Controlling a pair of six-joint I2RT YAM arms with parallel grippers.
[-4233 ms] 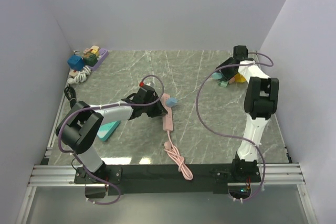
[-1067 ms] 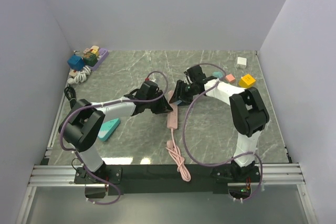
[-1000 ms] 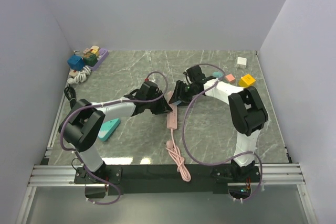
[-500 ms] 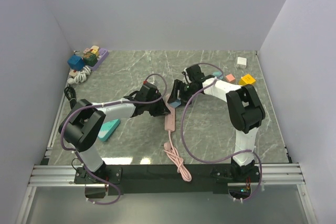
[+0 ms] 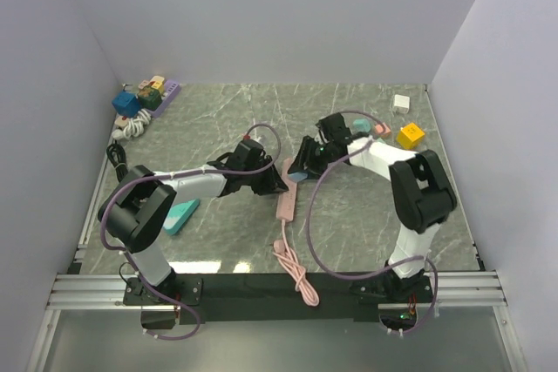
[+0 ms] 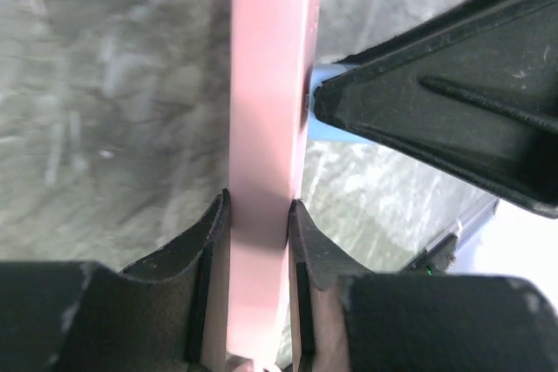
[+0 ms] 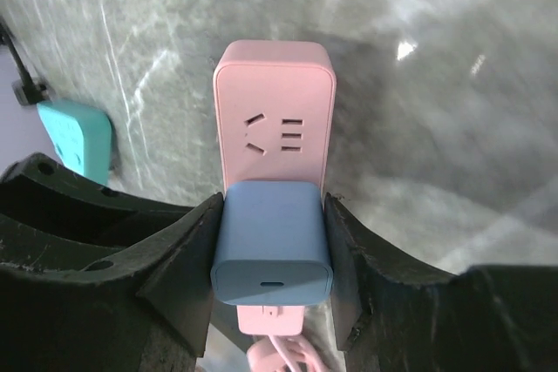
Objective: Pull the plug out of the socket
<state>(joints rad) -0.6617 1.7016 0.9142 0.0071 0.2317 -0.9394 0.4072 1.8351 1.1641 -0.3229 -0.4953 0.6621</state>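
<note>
My left gripper (image 6: 259,215) clamps the pink socket strip (image 6: 268,84) edgewise; my right gripper (image 7: 273,254) squeezes the blue plug (image 7: 272,224) by its smooth sides, likely light, hard, slippery.

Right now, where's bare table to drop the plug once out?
Free: far-middle grey marble tabletop, between the far-left coloured-block pile and the yellow cube; near side, between teal block and coiled pink cord. Crowded: centre, left end effector clamping the pink power strip, right end effector on the blue plug.

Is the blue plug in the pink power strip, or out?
In: the plug sits flat on the strip, with the right gripper around it.
</note>
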